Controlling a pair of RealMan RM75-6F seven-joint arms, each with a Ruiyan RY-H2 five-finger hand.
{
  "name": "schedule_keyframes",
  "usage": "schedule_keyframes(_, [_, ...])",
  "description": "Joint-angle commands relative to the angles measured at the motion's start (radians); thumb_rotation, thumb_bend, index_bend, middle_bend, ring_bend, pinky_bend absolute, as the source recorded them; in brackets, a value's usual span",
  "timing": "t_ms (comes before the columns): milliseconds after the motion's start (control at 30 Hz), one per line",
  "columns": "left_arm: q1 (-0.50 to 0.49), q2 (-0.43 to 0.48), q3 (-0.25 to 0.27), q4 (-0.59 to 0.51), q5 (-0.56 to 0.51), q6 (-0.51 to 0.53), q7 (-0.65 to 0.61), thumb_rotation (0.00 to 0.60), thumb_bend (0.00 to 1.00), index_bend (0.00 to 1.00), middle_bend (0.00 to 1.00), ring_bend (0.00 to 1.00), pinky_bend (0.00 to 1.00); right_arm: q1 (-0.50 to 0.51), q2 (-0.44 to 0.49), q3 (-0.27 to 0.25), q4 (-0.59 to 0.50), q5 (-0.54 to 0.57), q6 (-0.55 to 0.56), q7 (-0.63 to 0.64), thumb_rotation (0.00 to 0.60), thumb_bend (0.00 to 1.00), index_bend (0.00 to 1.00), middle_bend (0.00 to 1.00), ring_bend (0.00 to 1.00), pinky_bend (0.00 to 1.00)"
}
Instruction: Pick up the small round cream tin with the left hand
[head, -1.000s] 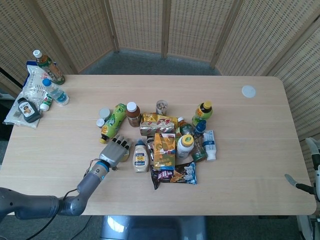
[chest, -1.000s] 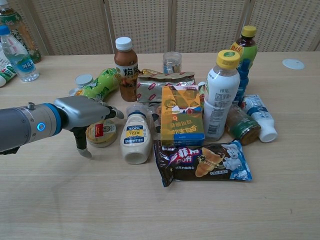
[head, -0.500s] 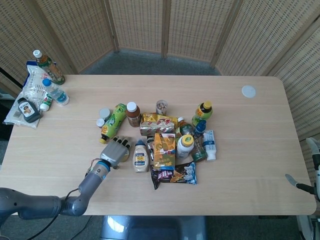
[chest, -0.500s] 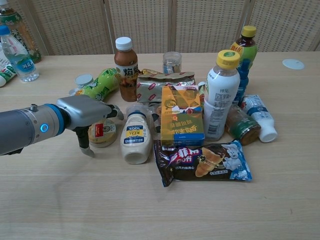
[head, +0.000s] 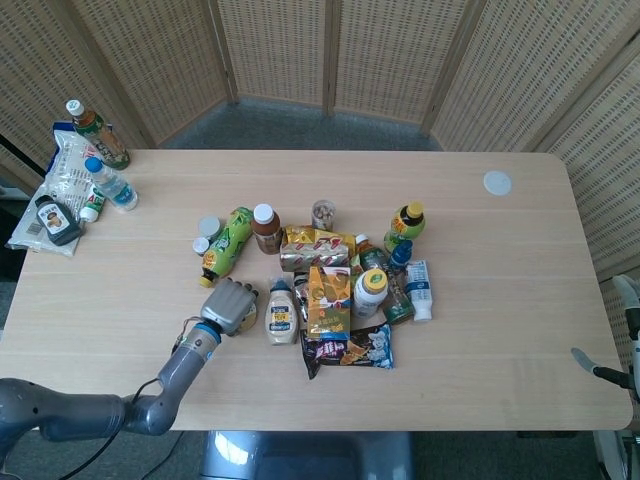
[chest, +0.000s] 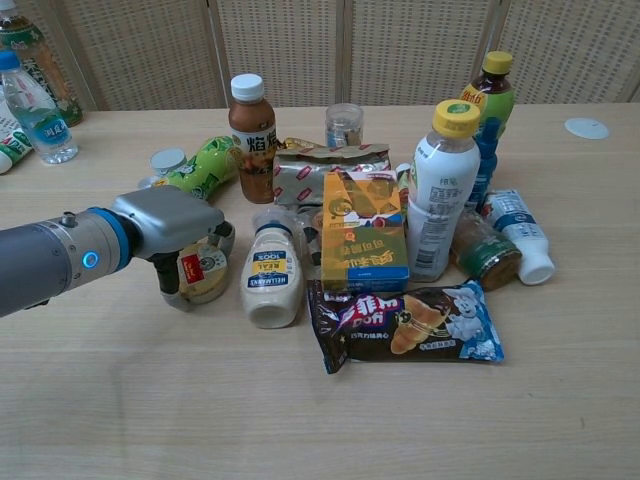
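Note:
The small round cream tin (chest: 204, 273) is yellow with a red and white label. It sits tilted in my left hand (chest: 176, 236), label facing the chest camera, just left of the mayonnaise bottle (chest: 272, 281). The fingers curl over the tin and the thumb closes under it. Its lower edge is close to the table; I cannot tell whether it touches. From the head view my left hand (head: 230, 304) covers the tin. At the right edge of that view only spread grey fingers of my right hand (head: 598, 368) show, off the table and holding nothing.
A packed cluster lies right of the tin: a brown drink bottle (chest: 251, 123), a green bottle on its side (chest: 200, 168), foil snack packs (chest: 331, 166), a yellow box (chest: 364, 233) and a white bottle with a yellow cap (chest: 444, 189). Water bottles (head: 110, 183) stand far left.
My left hand's fingers have curled down around the cream tin and tipped it up from lying flat. The right hand has not moved.

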Motion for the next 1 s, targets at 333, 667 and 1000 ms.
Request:
schedule_keyframes(333, [0.016,0.075,-0.029,-0.082,0.049,0.038,-0.027,0.6,0.01,0.44,0.5,0.51,0.45,-0.001,0.0,-0.001,-0.002,-0.001,0.002,-0.002,0.6,0.0,0.0,0.0,0.0,0.0])
schedule_keyframes(667, [-0.003,0.265,-0.103,-0.311,0.093,0.132,0.015,0.6,0.01,0.42,0.48,0.51,0.46,-0.003,0.001,-0.003,-0.008,-0.007,0.007,-0.006,0.6,0.0,0.0,0.0,0.0,0.0])
schedule_keyframes(1000, [-0.036,0.443,-0.19,-0.52,0.094,0.214,0.087,0.6,0.01,0.42,0.47,0.52,0.47,-0.005,0.003,-0.004,-0.013,-0.013,0.012,-0.007,0.6,0.0,0.0,0.0,0.0,0.0])
